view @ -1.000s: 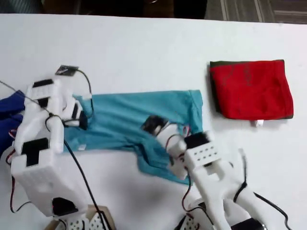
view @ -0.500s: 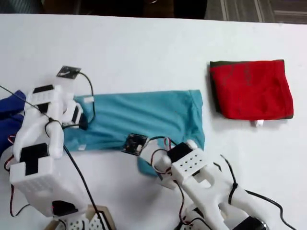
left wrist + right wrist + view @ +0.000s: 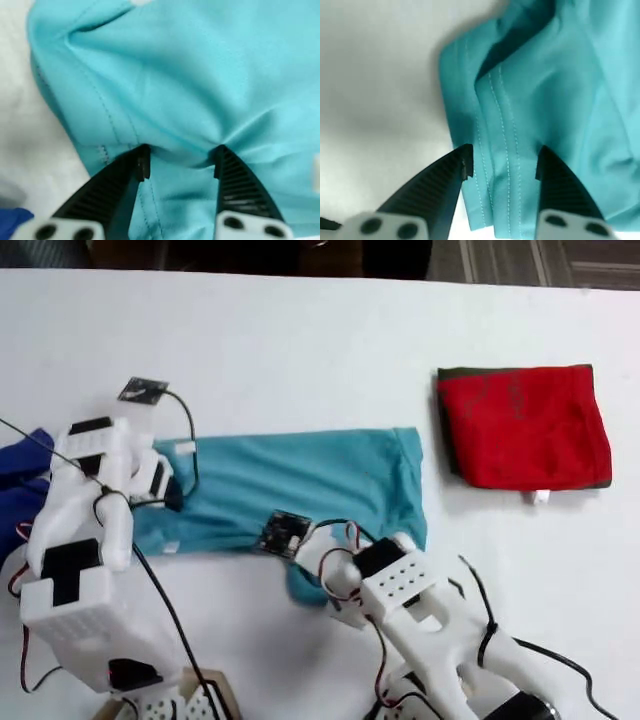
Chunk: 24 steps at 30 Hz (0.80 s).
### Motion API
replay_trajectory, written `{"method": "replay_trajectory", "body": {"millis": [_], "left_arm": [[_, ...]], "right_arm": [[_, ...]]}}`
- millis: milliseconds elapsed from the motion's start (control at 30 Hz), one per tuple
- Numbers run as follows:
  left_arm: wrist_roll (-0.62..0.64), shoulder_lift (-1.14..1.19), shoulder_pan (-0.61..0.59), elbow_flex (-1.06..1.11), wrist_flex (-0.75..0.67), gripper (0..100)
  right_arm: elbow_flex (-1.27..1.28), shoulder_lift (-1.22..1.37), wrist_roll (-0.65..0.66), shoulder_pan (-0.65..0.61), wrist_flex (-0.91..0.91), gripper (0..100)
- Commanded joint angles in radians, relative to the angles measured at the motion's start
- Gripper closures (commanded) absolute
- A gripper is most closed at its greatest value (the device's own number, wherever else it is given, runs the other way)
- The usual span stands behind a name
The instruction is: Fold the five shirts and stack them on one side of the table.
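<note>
Teal shirt [image 3: 535, 105] hem straddled by right end effector [image 3: 503, 161].

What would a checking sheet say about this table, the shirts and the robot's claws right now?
Surface: white table.
Job's things: teal shirt stretched out in the middle; red shirt folded at the right side; blue shirt at the left edge.
Clutter: nothing seen.
Grippers: left gripper open, tips on the teal shirt; right gripper open over the teal shirt's stitched hem.
Cables: black cable runs along the left arm.
Surroundings: dark floor beyond the table's far edge.
</note>
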Motion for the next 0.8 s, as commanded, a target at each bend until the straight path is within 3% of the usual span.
{"method": "replay_trajectory", "body": {"millis": [0, 200, 400, 767], "left_arm": [[-0.009, 0.003, 0.008, 0.007, -0.014, 77], [-0.009, 0.003, 0.008, 0.007, -0.014, 77], [-0.009, 0.005, 0.008, 0.007, -0.014, 77], [-0.009, 0.005, 0.008, 0.007, -0.015, 77]], "right_arm": [[0.014, -0.03, 0.008, 0.015, -0.013, 78.6], [0.041, -0.031, 0.015, 0.01, 0.042, 78.6], [0.034, -0.041, 0.133, 0.008, 0.101, 78.6], [-0.08, -0.031, 0.138, 0.016, 0.182, 78.3]]}}
